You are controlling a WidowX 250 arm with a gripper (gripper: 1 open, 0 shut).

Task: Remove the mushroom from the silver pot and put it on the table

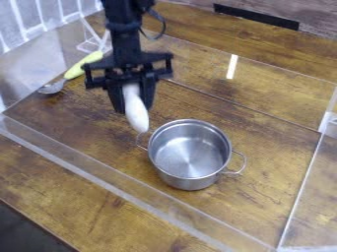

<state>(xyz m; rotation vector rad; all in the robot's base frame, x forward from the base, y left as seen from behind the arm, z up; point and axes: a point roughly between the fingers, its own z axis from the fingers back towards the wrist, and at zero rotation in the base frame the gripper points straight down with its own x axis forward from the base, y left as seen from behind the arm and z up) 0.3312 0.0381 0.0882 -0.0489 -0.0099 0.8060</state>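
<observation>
Mushroom (136, 110) clear of the silver pot (191, 154), hanging stem-down up and to the left of its rim, pinched in the part-closed gripper (130, 89). Pot empty. Left: lowering onto bare table (79, 182) and letting go.

The arm (128, 25) is showing as a slim black column of stacked blocky segments, with dark cabling looping near its top. It is ending in a wide black crossbar carrying the gripper (133, 98), two short black fingers.
</observation>
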